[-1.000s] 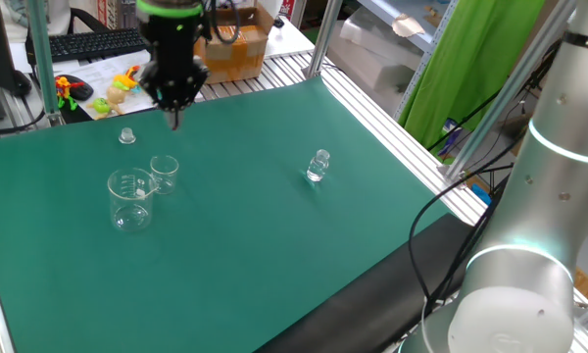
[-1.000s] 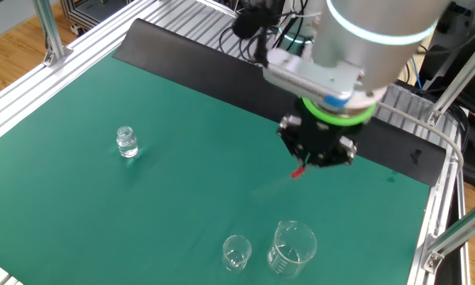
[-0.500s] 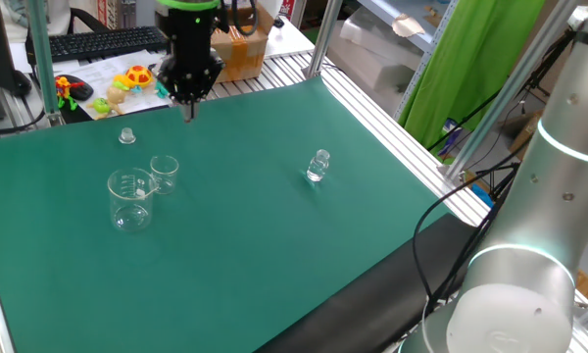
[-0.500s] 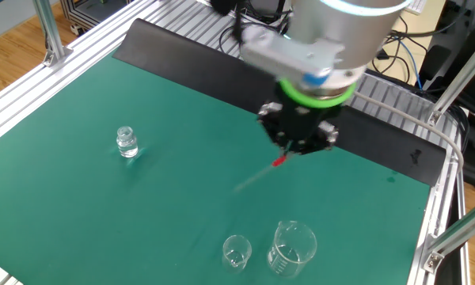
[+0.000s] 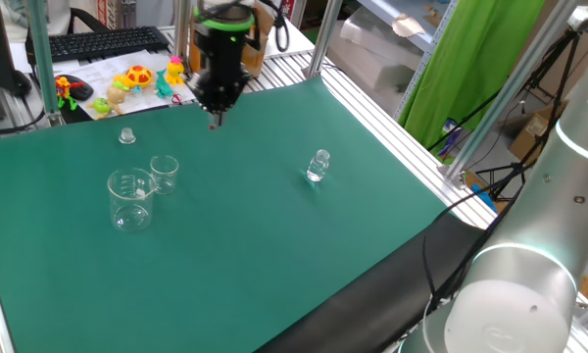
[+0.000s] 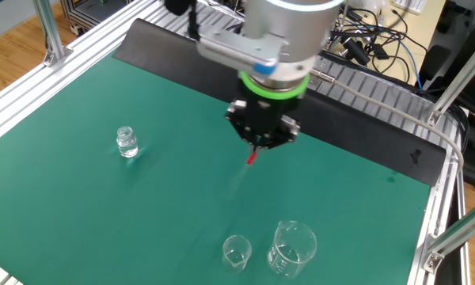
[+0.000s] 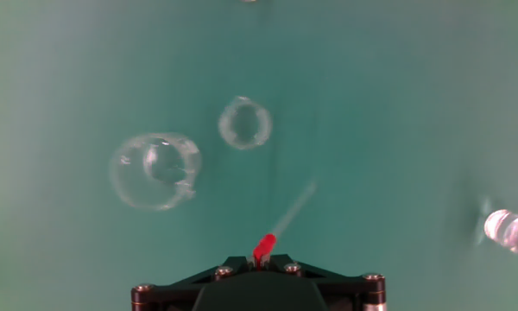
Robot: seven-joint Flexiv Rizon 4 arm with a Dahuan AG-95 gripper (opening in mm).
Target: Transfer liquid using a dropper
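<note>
In one fixed view, the dropper [image 5: 214,122] is held pinched in the closed gripper [image 5: 216,106] above the far edge of the green tabletop [image 5: 274,245], well apart from the large beaker [image 5: 129,199], the small beaker [image 5: 164,173] and the vial [image 5: 318,165]; a keyboard [image 5: 98,41] and toys [image 5: 127,83] are seen behind. In the other fixed view, the red end [image 6: 252,157] is seen just below the gripper [image 6: 257,146], above the mat between vial [image 6: 127,142] and beakers [image 6: 269,249]. In the hand view, the dropper [image 7: 287,216] is seen slanting away; the carrying step is judged in hand, and alignment over a vessel's mouth is called for next.
</note>
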